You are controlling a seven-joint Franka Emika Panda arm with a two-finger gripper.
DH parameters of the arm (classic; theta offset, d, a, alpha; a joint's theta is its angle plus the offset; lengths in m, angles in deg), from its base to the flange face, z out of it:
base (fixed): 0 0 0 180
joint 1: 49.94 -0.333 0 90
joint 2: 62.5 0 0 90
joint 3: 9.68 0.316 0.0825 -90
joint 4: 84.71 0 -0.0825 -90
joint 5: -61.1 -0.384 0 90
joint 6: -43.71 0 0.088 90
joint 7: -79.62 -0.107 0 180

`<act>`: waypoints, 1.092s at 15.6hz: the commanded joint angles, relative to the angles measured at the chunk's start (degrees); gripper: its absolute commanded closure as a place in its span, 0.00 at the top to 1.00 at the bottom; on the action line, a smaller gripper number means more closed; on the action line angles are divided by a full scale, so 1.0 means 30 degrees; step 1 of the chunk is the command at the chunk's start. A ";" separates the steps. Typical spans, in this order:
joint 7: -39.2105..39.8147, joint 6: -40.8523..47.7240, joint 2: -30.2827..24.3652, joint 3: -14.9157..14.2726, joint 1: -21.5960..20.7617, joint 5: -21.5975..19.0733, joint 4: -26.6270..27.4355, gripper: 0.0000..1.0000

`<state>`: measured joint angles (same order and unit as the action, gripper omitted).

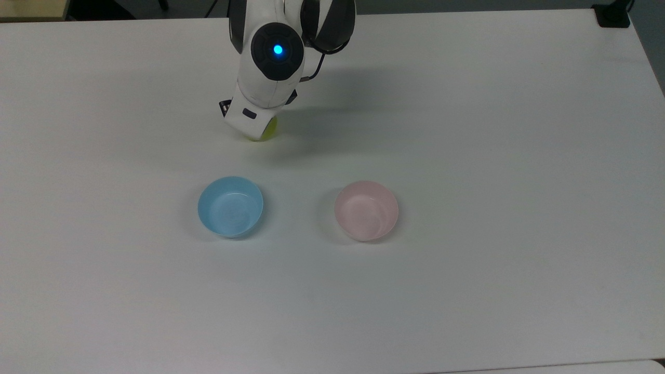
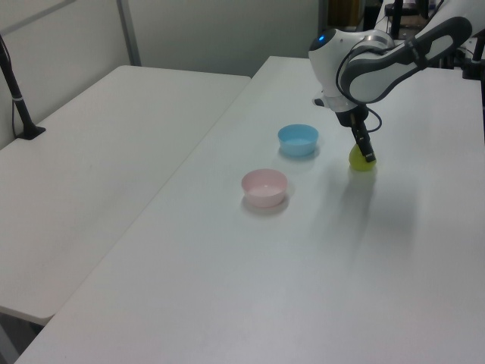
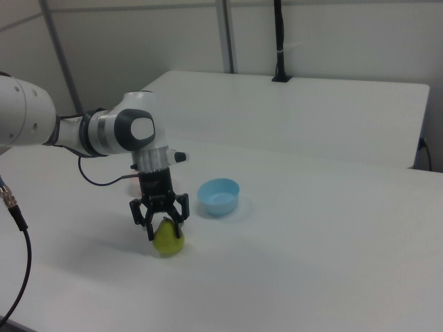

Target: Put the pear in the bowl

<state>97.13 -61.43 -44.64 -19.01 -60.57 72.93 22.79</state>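
Note:
The yellow-green pear (image 3: 169,241) stands upright on the white table (image 3: 311,263). My gripper (image 3: 164,227) has come down over the pear from above, open, with one finger on each side of the pear's upper part. In the top view the arm's hand covers most of the pear (image 1: 269,133). In the left view the gripper (image 2: 367,155) sits at the pear (image 2: 359,162). The pale pink bowl (image 1: 366,210) stands empty toward the top view's lower right, well away from the pear, and it is the nearer bowl (image 2: 264,186) in the left view.
A light blue bowl (image 1: 230,206) of the same size stands in the top view's lower left, below the pear, and lies beside the gripper in the right view (image 3: 219,196). A second white table (image 2: 91,152) adjoins on the left view's left.

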 commanded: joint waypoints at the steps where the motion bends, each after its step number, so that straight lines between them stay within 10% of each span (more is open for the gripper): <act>1: -0.0005 -0.0987 0.0143 0.0149 -0.0262 0.0129 0.0378 0.33; 8: 0.0112 0.0035 -0.0796 0.0149 -0.0291 -0.0484 -0.1637 0.24; 17: -0.1262 0.0068 0.1720 -0.0056 -0.2428 -0.4497 -0.7028 0.24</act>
<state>96.17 -62.37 -44.52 -18.23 -64.76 62.41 9.39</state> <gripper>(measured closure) 0.300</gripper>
